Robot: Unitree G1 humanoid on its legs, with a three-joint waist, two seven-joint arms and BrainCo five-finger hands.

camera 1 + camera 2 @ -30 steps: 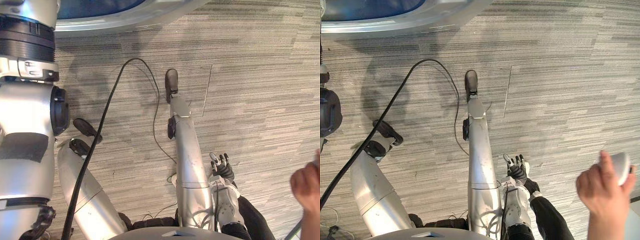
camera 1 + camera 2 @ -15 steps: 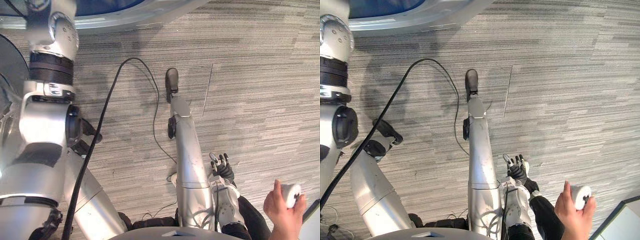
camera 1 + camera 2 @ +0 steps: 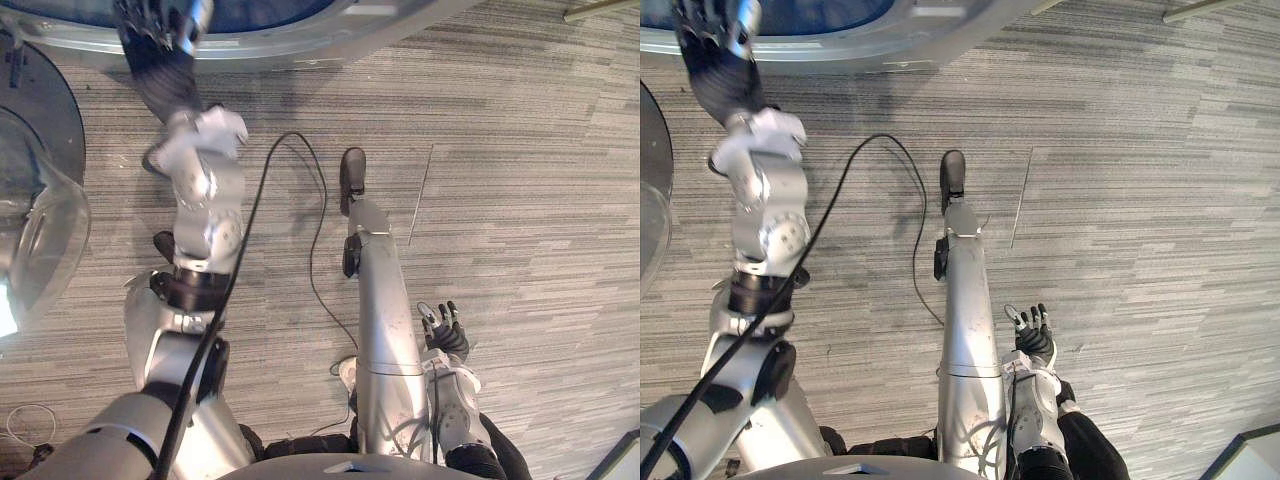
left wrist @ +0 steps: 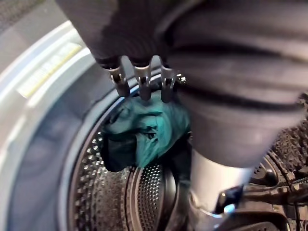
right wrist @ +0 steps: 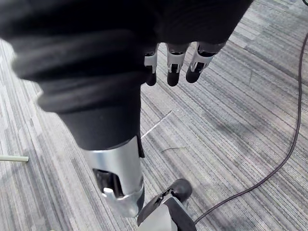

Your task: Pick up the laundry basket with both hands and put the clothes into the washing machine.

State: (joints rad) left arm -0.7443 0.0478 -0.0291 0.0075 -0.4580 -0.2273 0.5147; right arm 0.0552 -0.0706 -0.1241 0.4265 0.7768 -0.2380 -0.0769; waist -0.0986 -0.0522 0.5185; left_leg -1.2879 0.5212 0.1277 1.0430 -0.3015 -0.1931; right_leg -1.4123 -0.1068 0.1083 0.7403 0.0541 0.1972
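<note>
Teal clothes (image 4: 144, 130) lie bunched inside the perforated steel drum (image 4: 149, 192) of the washing machine (image 3: 300, 35), against its far wall, with a darker piece folded among them. From the head cameras I see my left arm stretched up and forward, putting the left hand (image 3: 150, 40) at the machine's silver round opening. Its wrist camera looks straight into the drum. The fingers (image 4: 141, 82) hang loose and fairly straight just above the clothes. I see nothing between them, and I cannot tell whether the tips touch the fabric. The machine's glass door (image 3: 35, 230) stands swung open on my left, beside that arm. My right hand (image 3: 443, 330) hangs low at my right side, well apart from the machine, over the grey striped carpet floor (image 3: 520, 200). Its fingers (image 5: 173, 67) are extended, slightly spread, and carry nothing.
</note>
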